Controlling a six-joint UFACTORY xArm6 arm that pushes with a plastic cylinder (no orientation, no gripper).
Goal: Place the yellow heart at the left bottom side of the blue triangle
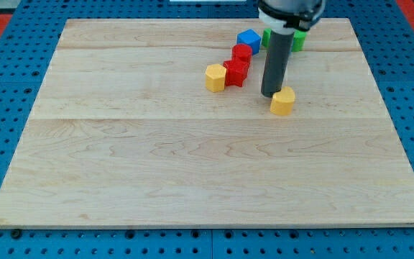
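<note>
My tip [270, 93] down on worktop [192, 165], touching the upper-left edge of yellow heart [282, 101]. No fingers on this rod, so no state to tell. Blue block [248, 39] toward view's top-left, well apart from heart. Two red blocks [238, 65] and second yellow block [215, 77] left; green block [298, 39] behind the rod.

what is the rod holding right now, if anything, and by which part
Nothing is held; there is no gripper. My tip rests on the board just up-left of a yellow block, at most touching its upper-left edge.
</note>
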